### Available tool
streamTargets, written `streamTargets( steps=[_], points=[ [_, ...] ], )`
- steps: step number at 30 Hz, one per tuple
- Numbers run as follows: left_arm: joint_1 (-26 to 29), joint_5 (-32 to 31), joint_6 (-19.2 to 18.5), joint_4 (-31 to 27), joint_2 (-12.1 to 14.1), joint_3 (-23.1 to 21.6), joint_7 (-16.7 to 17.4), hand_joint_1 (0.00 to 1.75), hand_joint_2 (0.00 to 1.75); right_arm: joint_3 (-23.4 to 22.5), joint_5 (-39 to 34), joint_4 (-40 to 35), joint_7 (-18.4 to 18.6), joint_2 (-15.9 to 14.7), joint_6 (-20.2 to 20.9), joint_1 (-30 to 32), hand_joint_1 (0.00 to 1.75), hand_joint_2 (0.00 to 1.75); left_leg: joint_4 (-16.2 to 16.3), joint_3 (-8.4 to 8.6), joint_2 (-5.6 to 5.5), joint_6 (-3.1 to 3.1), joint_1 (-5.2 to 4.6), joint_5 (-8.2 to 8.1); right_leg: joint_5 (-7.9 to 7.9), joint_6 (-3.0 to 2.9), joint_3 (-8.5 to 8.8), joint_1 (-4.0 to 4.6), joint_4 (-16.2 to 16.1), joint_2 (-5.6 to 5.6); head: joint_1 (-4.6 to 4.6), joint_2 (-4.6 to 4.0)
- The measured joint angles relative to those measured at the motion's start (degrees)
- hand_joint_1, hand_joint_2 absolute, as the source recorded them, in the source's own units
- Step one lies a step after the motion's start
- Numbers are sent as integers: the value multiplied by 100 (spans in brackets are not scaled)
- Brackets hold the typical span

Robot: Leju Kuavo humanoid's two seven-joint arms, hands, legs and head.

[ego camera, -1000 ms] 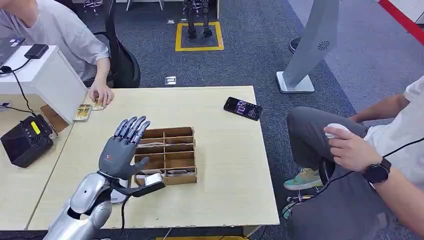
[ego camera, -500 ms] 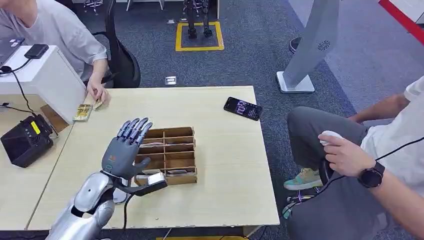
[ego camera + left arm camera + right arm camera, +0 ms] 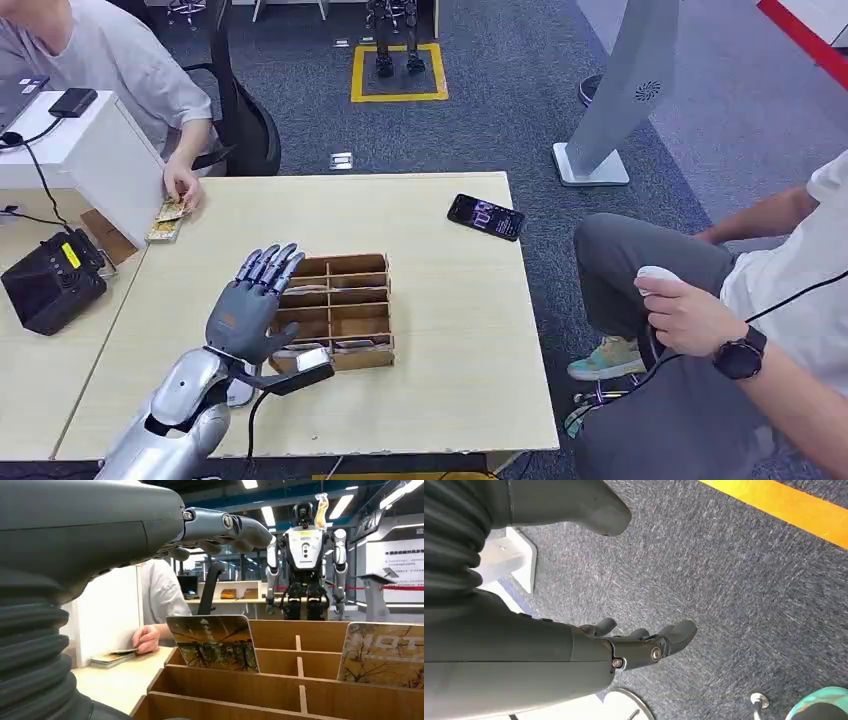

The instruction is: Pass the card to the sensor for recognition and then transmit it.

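Since the earlier frames the left hand (image 3: 248,305) has drifted slightly toward the robot and lower over the near-left corner of the wooden divider tray (image 3: 336,309), and the seated person's hand (image 3: 181,186) at the table's far-left corner has drawn back onto the small stack of cards (image 3: 165,224). The left hand hovers flat with fingers spread and straight, holding nothing. The right hand (image 3: 644,642) hangs over grey carpet, fingers loosely curved and apart, empty.

A black phone (image 3: 485,216) lies near the table's far right edge. A black sensor box (image 3: 50,281) sits on the neighbouring table to the left, beside a white box (image 3: 95,160). A second person's hand (image 3: 685,308) on the right holds a white mouse-like device.

In the left wrist view a card (image 3: 214,642) stands tilted in a tray compartment, printed with brownish trees; another card (image 3: 384,654) stands in a compartment further along.
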Motion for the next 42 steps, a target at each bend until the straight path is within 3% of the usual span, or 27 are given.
streamTargets(
  steps=[3,4,5,6,11,12,14,15,16,17,18,20,21,33,42],
  points=[
    [1,0,7,22,-4,0,24,0,175,0,0,0,-4,0,-15,0,0,175,0,0,0,0,0,0,0,0,0,0,0,0,0,0],
    [0,-4,11,24,-4,0,42,175,175,0,0,0,-11,0,-18,0,0,175,0,0,0,0,0,0,0,0,0,0,0,0,0,0],
    [0,-15,15,35,-4,2,48,161,175,0,0,0,-15,0,-18,0,0,175,0,0,0,0,0,0,0,0,0,0,0,0,0,0],
    [0,-26,13,46,-4,2,50,175,175,2,2,0,-17,0,-18,0,0,175,0,0,0,0,0,0,0,0,0,0,0,0,0,0],
    [0,-17,9,96,-4,7,52,175,175,2,2,0,-17,0,-24,0,0,175,0,0,0,0,0,0,0,0,0,0,0,0,0,0],
    [0,-17,7,105,-4,9,52,166,175,2,2,0,-15,0,-24,0,0,175,0,0,0,0,0,0,0,0,0,0,0,0,0,0],
    [0,-13,7,116,-4,13,52,147,175,2,2,0,-2,0,-24,0,0,175,0,0,0,0,0,0,0,0,0,0,0,0,0,0],
    [0,0,7,118,-4,17,52,117,175,2,2,0,-2,0,-24,0,0,175,0,0,0,0,0,0,0,0,0,0,0,0,0,0],
    [-1,20,7,118,-7,20,52,70,175,2,2,0,-2,0,-24,0,0,175,0,0,0,0,0,0,0,0,0,0,0,0,0,0],
    [-1,35,7,118,-7,33,52,79,175,2,2,0,0,0,-24,-1,0,175,0,0,0,0,0,0,0,0,0,0,0,0,0,0],
    [0,68,7,118,-11,46,52,150,175,2,2,0,-2,0,-24,-2,0,175,0,0,0,0,0,0,0,0,0,0,0,0,0,0],
    [0,153,4,118,-28,74,50,150,175,2,2,0,0,0,-24,-1,0,175,0,0,0,0,0,0,0,0,1,0,0,0,0,0],
    [0,188,4,118,-33,87,42,175,175,4,2,0,0,0,-24,-3,0,175,0,0,0,0,0,0,0,0,1,0,0,0,0,0],
    [14,328,-4,140,-33,136,-61,175,175,6,2,2,-4,0,-24,-5,0,175,0,0,-1,0,0,0,0,0,2,0,1,-1,0,0],
    [-28,802,-160,135,-17,383,-197,175,175,11,2,2,-4,20,-24,-5,0,175,0,0,-1,0,1,1,0,0,1,1,1,-1,0,0]
  ],
)
